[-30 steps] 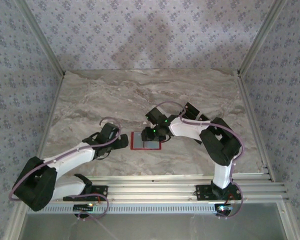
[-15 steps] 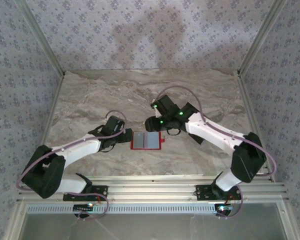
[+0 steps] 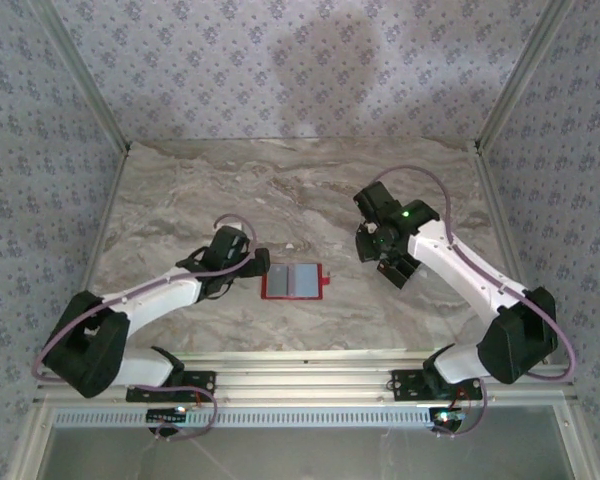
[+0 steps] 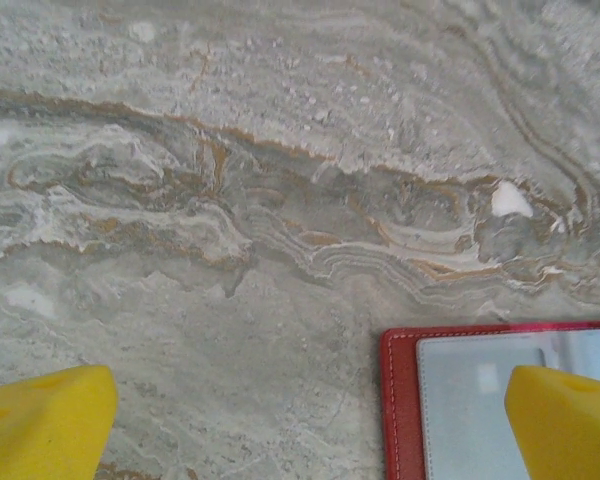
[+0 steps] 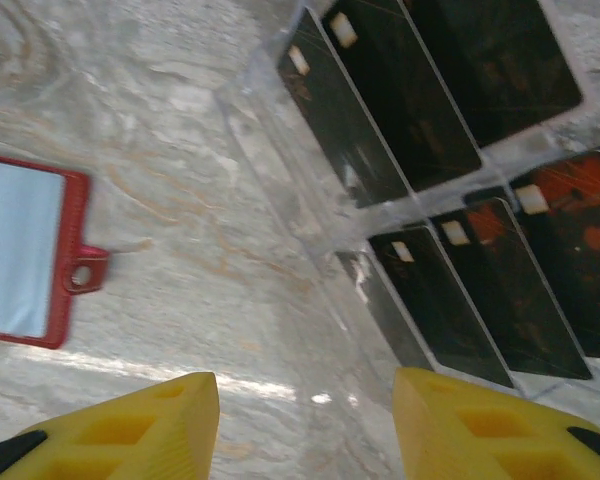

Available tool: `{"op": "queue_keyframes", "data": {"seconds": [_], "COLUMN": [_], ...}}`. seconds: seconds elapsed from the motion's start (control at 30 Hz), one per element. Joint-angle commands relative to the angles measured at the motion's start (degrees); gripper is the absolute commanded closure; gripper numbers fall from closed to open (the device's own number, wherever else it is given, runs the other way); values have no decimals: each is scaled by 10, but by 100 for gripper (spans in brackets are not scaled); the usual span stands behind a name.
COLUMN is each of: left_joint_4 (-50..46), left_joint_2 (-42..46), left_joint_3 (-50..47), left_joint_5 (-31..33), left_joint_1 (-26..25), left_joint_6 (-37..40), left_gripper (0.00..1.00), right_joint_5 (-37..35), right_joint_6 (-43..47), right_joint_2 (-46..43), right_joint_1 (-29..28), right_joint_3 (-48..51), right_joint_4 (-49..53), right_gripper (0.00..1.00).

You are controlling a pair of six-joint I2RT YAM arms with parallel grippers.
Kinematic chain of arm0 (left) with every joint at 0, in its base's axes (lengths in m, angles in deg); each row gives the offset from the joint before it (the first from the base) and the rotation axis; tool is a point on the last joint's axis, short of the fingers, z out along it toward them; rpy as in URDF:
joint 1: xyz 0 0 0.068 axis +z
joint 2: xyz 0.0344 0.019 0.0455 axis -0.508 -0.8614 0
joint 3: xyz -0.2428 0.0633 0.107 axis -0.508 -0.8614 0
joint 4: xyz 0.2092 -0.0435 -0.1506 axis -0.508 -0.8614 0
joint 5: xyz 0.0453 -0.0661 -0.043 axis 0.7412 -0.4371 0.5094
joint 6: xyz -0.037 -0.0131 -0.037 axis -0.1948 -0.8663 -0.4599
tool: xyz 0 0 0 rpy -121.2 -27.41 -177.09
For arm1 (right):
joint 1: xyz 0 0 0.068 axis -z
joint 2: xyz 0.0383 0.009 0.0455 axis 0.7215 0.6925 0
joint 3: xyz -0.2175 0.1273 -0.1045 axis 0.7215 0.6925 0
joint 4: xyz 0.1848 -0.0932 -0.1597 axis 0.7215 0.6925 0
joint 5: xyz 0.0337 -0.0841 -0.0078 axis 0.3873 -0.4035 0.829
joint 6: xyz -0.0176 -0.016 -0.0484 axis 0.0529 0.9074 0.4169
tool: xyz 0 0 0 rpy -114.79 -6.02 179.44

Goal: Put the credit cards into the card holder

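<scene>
Since the earlier frame, we find the right gripper [image 5: 305, 410] has swung away from the card holder [image 3: 292, 282]; jaws half-spread, empty. Credit cards [image 5: 400, 100] lie just ahead and right, long axes slanting. Left gripper [image 4: 302, 425], spread wide, straddles the holder's left edge.

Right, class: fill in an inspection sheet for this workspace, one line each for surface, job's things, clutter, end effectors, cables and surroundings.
Surface: marbled grey table, no spills seen.
Job's things: red card holder lies open, grey inside up, no card seen on it; dark credit cards sit in a clear tray.
Clutter: nothing seen.
End effectors: left end effector open, at the holder's left edge; right end effector open and empty, by the tray.
Cables: purple cables loop along both arms, off the job's things.
Surroundings: floral-patterned walls; metal rails at the near edge.
</scene>
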Motion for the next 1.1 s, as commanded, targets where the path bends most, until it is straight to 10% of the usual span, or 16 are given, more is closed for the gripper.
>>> {"op": "queue_keyframes", "data": {"seconds": [0.0, 1.07], "left_joint_4": [45, 52], "left_joint_2": [33, 47], "left_joint_3": [-19, -25], "left_joint_5": [25, 34], "left_joint_1": [4, 4], "left_joint_6": [16, 42], "left_gripper": [0, 0], "right_joint_5": [-29, -109], "right_joint_6": [26, 51], "right_joint_2": [4, 197], "right_joint_1": [11, 10], "right_joint_3": [12, 51], "right_joint_4": [38, 31], "right_gripper": [49, 56]}}
